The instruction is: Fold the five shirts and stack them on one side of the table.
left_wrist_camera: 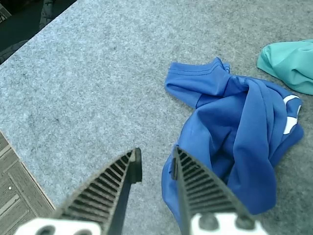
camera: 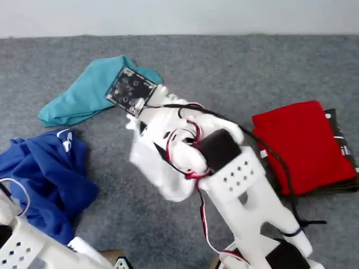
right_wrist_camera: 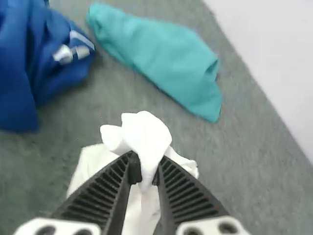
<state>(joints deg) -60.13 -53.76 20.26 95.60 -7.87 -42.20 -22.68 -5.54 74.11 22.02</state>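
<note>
Blue shirt (camera: pixel 47 174) heaped lower left, red folded stack (camera: pixel 300 145) at right, white shirt (camera: pixel 148 168) between.
Clamped by a bunched fold in right gripper (right_wrist_camera: pixel 145 169), nearer the blue than the stack, rightward carry likely next; left gripper (left_wrist_camera: pixel 155 164) parted, holding nothing, just beside the blue.

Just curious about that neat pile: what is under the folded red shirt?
A dark folded garment lies under the red shirt, its edges sticking out along two sides. The rest of it, and anything further below, is covered.
</note>
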